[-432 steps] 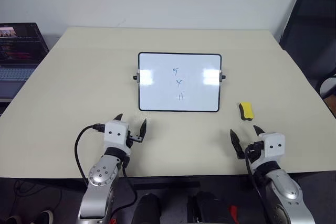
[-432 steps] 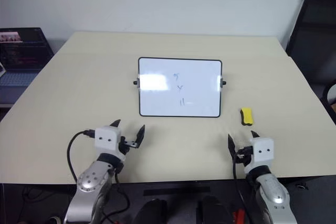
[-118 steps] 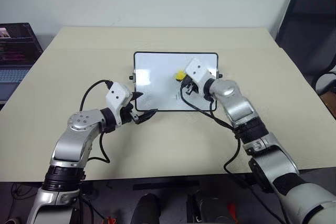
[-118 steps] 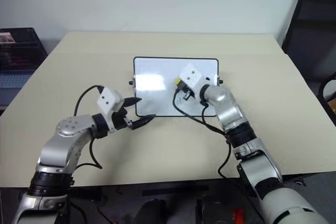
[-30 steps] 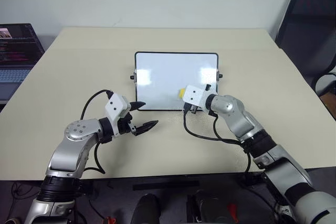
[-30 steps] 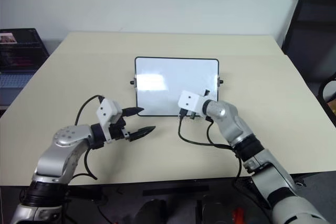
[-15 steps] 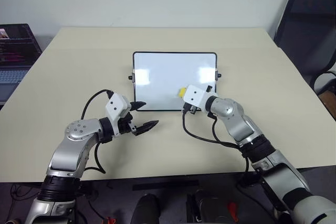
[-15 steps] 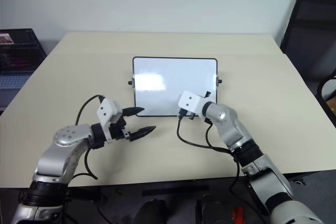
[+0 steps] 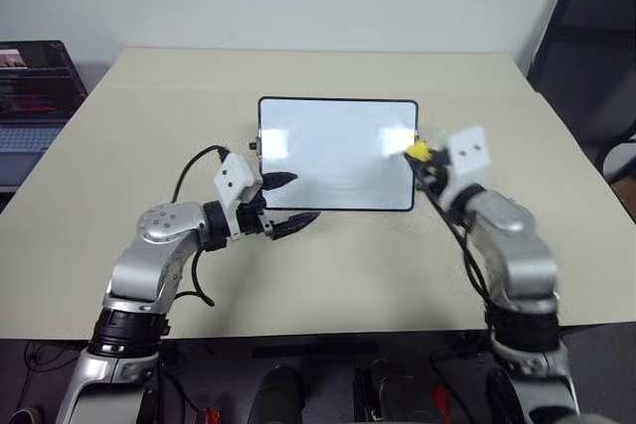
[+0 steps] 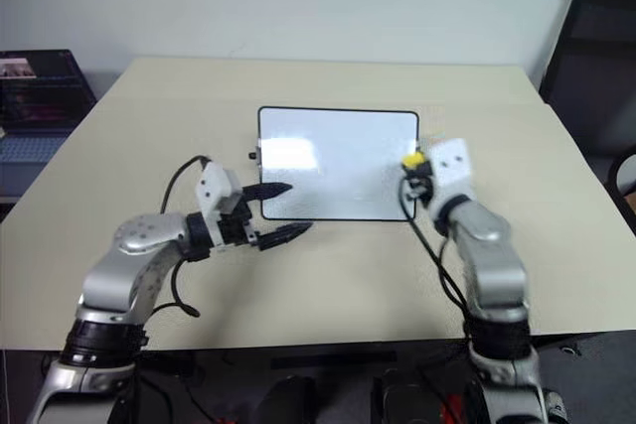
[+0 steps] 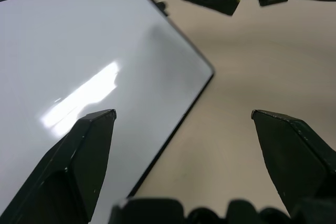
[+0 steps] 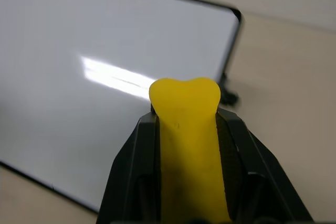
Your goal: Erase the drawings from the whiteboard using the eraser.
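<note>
2 head cameras are looking forward and down, both taking in the whiteboard (image 9: 337, 153). 2 wrist cameras are viewing it close, from opposite ends.

- The table (image 9: 149, 126) is beige, with a smooth top and square corners.
- The whiteboard (image 9: 333, 151) stands near the middle of the table, its white surface without visible marks.
</note>
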